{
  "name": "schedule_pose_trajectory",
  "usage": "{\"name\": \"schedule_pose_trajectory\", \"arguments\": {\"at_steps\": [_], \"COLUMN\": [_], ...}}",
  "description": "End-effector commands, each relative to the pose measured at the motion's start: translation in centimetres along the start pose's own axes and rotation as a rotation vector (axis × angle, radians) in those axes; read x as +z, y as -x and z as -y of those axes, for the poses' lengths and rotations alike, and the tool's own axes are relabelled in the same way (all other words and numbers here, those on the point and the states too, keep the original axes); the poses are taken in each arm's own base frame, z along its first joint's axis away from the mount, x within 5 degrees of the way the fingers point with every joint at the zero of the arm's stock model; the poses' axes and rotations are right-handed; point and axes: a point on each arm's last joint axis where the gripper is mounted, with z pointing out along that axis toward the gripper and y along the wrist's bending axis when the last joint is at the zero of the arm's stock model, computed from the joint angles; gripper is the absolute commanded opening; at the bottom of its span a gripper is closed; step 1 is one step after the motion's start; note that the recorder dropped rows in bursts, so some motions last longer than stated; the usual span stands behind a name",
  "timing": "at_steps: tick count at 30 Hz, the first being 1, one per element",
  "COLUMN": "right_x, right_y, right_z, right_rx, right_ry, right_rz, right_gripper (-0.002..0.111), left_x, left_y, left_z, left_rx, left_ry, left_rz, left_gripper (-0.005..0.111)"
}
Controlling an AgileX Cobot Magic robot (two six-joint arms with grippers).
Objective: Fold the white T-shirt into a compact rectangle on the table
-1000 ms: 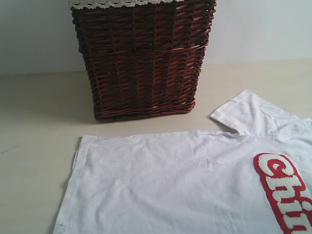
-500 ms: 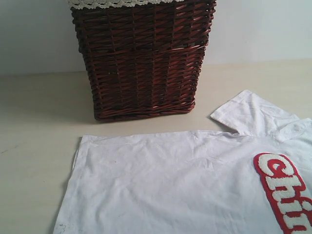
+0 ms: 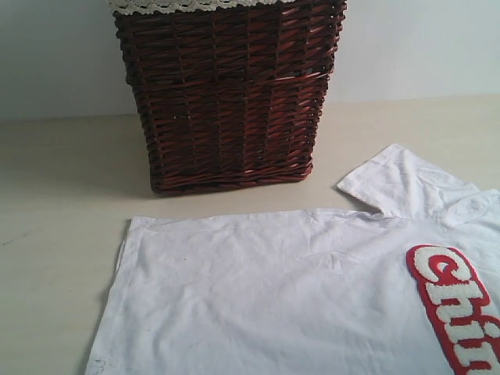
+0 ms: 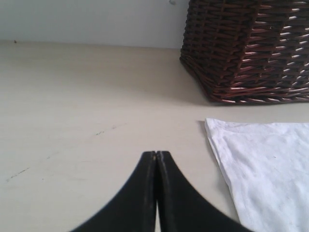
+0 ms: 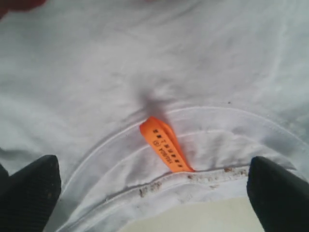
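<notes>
The white T-shirt (image 3: 297, 297) lies flat on the beige table (image 3: 55, 234), one sleeve toward the back right, its red-outlined lettering (image 3: 457, 308) at the right edge. In the left wrist view my left gripper (image 4: 156, 154) is shut with nothing in it, over bare table beside the shirt's hem corner (image 4: 212, 125). In the right wrist view my right gripper (image 5: 154, 193) is open and wide, close above the collar, its fingertips (image 5: 31, 186) on either side of the orange neck tag (image 5: 164, 145). Neither gripper shows in the exterior view.
A tall brown wicker basket (image 3: 226, 94) with a lace-trimmed liner (image 3: 187, 5) stands at the back of the table, just behind the shirt. It also fills the corner of the left wrist view as the basket (image 4: 251, 48). A pale wall runs behind.
</notes>
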Motion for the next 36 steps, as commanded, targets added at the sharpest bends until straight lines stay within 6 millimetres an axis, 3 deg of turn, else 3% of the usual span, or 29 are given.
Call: {"name": "schedule_pose_trajectory", "arguments": {"at_steps": [1, 13, 20, 25, 32, 36], "right_x": [0.2, 4.0, 5.2, 5.9, 3.5, 2.1], "right_y": [-0.5, -3.1, -3.2, -3.2, -2.6, -1.4], "right_z": [0.2, 2.9, 2.9, 2.6, 2.3, 1.6], "right_rx": [-0.072, -0.116, -0.101, -0.097, -0.106, -0.057], "right_ry": [-0.022, -0.099, -0.059, -0.006, -0.058, -0.059], "right_rz": [-0.05, -0.177, -0.146, -0.119, -0.144, -0.071], "right_gripper": [0.104, 0.104, 0.104, 0.097, 0.096, 0.096], "left_x": [-0.1, -0.1, -0.1, -0.1, -0.1, -0.1], "left_y": [0.1, 0.1, 0.1, 0.1, 0.1, 0.1], "left_z": [0.1, 0.1, 0.1, 0.1, 0.1, 0.1], "left_rx": [0.001, 0.001, 0.001, 0.001, 0.001, 0.001], "left_ry": [-0.01, -0.01, -0.01, -0.01, -0.01, -0.01], "left_rz": [0.011, 0.011, 0.011, 0.011, 0.011, 0.011], "left_gripper": [0.0, 0.0, 0.0, 0.0, 0.0, 0.0]}}
